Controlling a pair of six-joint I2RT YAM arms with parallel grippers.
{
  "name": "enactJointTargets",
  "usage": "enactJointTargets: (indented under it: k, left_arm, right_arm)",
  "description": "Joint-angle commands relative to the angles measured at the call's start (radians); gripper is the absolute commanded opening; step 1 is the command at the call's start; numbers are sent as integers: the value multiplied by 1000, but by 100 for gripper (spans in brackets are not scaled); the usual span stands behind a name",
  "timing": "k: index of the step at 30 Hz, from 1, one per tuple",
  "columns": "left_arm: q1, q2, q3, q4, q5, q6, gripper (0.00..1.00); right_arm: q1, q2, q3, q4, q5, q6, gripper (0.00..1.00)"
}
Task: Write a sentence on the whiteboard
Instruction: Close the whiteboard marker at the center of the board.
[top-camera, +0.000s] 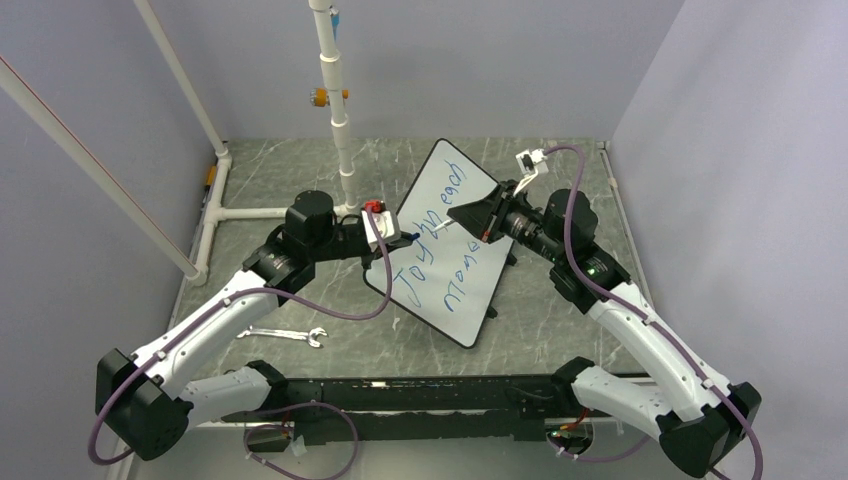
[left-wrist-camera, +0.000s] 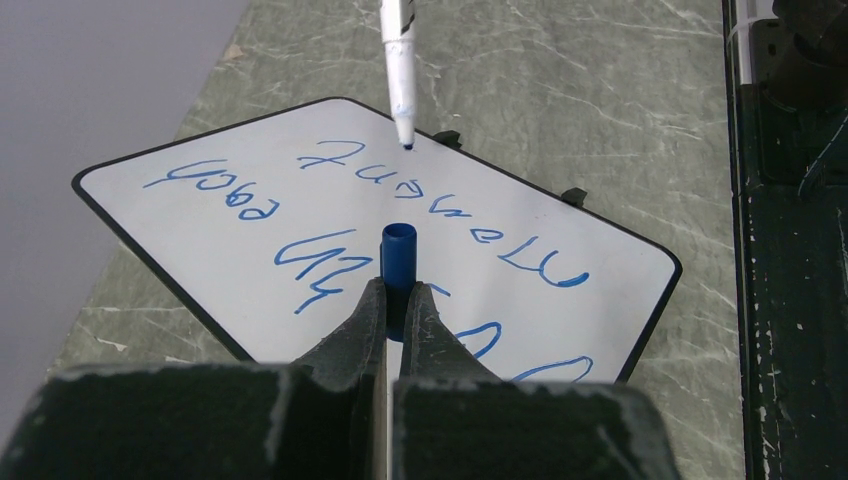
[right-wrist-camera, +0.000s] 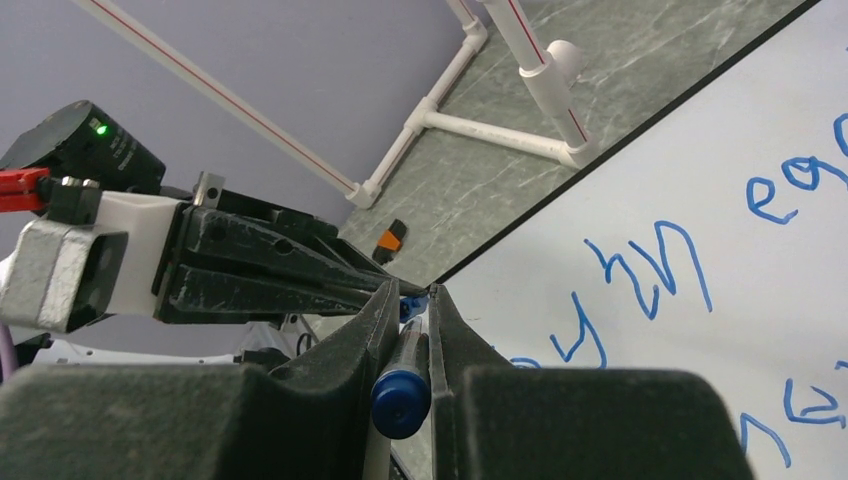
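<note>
Whiteboard (top-camera: 470, 300) sits mid-desk (top-camera: 300, 170), set diagonally between both arms. The sentence (top-camera: 425, 260), in blue marker, runs two lines: "Joy in each", then "moment". Left end effector (left-wrist-camera: 398, 290) is pressed together, pinching a blue marker cap (left-wrist-camera: 398, 255) over the board. Right end effector (right-wrist-camera: 410, 310) is pinching the marker (left-wrist-camera: 396, 70), whose tip is held above the board near the cap. A wrench (top-camera: 282, 333) lies on the desk left of the board.

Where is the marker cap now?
In the left wrist view, the cap is pinched upright in the left gripper over the whiteboard, its open end facing the marker tip just beyond it.
</note>
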Motion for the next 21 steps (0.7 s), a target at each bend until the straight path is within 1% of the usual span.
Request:
enactJointTargets:
  k: [1,21]
  left_arm:
    - [-3,-41,-9,55,11,-6,0]
    - [-5,-58,-18,48,-7,-23,0]
  right_arm:
    - [23,11,48,87,38,-14,0]
    - [90,51,56,111,77,-12,0]
